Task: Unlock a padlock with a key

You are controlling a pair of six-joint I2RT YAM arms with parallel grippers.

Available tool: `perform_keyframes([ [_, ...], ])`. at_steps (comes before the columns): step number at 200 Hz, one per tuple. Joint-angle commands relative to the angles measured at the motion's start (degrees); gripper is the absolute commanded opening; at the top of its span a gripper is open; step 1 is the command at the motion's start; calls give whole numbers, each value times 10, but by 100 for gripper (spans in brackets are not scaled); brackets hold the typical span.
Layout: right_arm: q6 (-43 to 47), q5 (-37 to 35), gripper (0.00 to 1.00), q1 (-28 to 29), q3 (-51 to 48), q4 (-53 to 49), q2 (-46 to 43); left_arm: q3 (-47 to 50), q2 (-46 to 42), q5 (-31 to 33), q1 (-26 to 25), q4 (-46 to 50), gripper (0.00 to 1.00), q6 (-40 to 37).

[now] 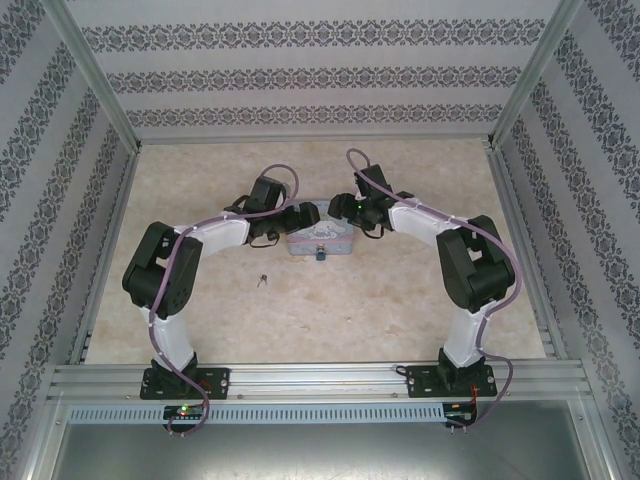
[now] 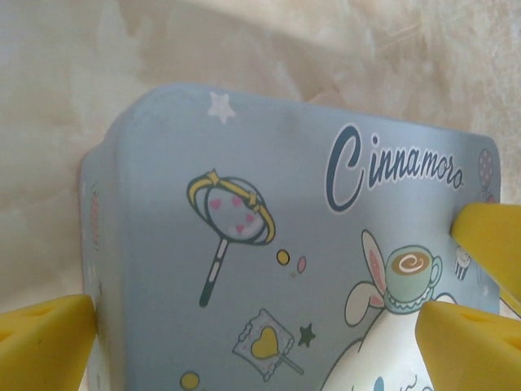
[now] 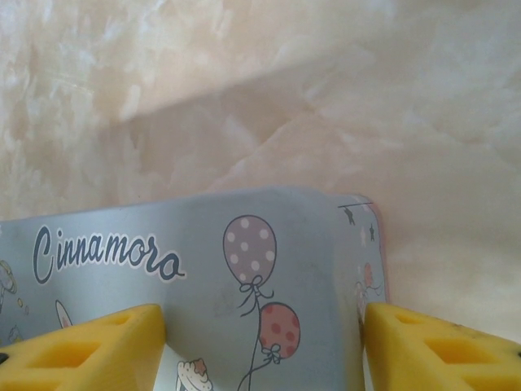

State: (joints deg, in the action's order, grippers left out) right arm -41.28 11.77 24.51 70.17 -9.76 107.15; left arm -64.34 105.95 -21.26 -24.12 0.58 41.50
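The pale-blue cartoon-printed rectangular tin box (image 2: 244, 163), lid shut and contents hidden, sits between the spread left jaws and spread right jaws. The tiny dark blue-teal padlock (image 1: 321, 254) barely resolves.

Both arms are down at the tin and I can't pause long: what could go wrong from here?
The left gripper and right gripper each straddle an end of the tin, so a push could slide it. The padlock sits at its near side, easily knocked. What looks like the key lies apart, unheld.
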Motion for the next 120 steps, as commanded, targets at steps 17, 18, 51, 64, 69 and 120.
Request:
perform_keyframes([
  [17,-18,14,76,11,-10,6,-6,7,-19,-5,-26,-37,100,16],
  [18,-17,14,76,11,-10,6,-8,6,-20,-4,-26,-35,100,16],
  [51,-7,-12,82,-2,-23,-3,-68,-30,-39,51,-20,24,100,-25],
  [64,6,-18,82,-2,-28,-14,-96,-37,-53,71,-15,44,99,-37],
  [69,11,-19,82,-1,-30,-20,-106,-38,-60,80,-13,51,100,-41],
  [120,144,-7,82,77,-17,-78,-171,-8,-157,195,11,113,99,-48],
])
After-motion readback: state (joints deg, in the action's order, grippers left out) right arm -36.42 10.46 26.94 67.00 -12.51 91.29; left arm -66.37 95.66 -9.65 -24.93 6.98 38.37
